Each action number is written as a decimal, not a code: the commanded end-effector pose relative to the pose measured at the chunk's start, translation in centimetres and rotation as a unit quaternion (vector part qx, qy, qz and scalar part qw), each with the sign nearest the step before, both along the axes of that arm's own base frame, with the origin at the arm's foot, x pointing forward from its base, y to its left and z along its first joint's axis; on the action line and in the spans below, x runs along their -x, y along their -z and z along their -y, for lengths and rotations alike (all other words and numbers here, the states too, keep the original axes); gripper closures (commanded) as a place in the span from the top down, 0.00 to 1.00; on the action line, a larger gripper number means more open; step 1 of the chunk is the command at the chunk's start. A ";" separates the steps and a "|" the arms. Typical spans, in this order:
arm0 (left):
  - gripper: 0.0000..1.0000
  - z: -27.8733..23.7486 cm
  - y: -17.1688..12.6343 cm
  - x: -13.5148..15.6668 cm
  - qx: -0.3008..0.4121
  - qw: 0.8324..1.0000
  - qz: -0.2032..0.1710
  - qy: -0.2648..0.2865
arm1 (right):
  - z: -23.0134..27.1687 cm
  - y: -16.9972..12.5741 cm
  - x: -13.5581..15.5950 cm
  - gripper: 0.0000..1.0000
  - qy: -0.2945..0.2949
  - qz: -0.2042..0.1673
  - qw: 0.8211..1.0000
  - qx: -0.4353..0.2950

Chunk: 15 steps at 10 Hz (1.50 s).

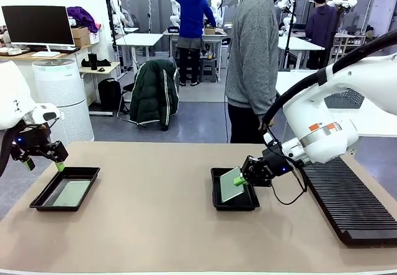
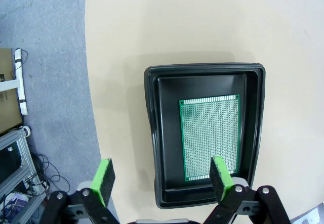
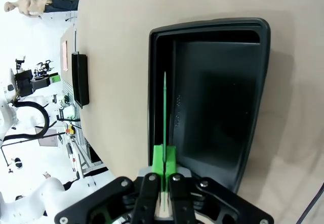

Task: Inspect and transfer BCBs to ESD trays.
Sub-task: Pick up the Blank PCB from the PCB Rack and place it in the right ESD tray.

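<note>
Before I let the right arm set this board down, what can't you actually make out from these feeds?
- Held board: the right wrist view shows it edge-on, so its face can't be inspected; right end effector covers its clamped edge.
- Same board, front view: too small to read its surface.
- Right tray, front view: the tilted board hides part of its floor.
- Left tray, left wrist view: a left end effector finger covers the near corner of the resting board.
</note>
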<state>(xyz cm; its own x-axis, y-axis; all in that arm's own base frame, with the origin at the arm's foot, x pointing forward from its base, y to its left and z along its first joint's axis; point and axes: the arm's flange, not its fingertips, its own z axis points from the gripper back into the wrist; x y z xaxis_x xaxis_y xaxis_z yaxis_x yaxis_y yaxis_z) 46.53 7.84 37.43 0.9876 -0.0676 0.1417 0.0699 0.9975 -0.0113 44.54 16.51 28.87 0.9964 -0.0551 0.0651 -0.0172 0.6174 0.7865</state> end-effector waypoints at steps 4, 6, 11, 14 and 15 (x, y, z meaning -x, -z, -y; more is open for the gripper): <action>1.00 -0.1 0.0 0.0 0.000 1.000 0.001 -0.001 | -0.1 2.8 -1.0 0.02 0.008 0.017 1.000 -0.025; 1.00 -0.1 0.0 0.0 0.000 1.000 0.001 -0.001 | -0.2 3.2 -1.1 0.02 0.009 0.013 1.000 -0.025; 1.00 -0.1 0.0 0.0 0.000 1.000 0.001 -0.001 | 0.0 2.6 -1.0 0.02 0.005 0.000 1.000 -0.012; 1.00 -0.1 0.0 0.0 0.000 1.000 0.001 -0.001 | 0.0 2.6 -1.1 0.02 0.005 0.000 1.000 -0.013; 1.00 -0.1 0.0 0.0 0.000 1.000 0.001 -0.001 | -0.1 2.2 -1.1 0.08 0.005 0.003 1.000 -0.006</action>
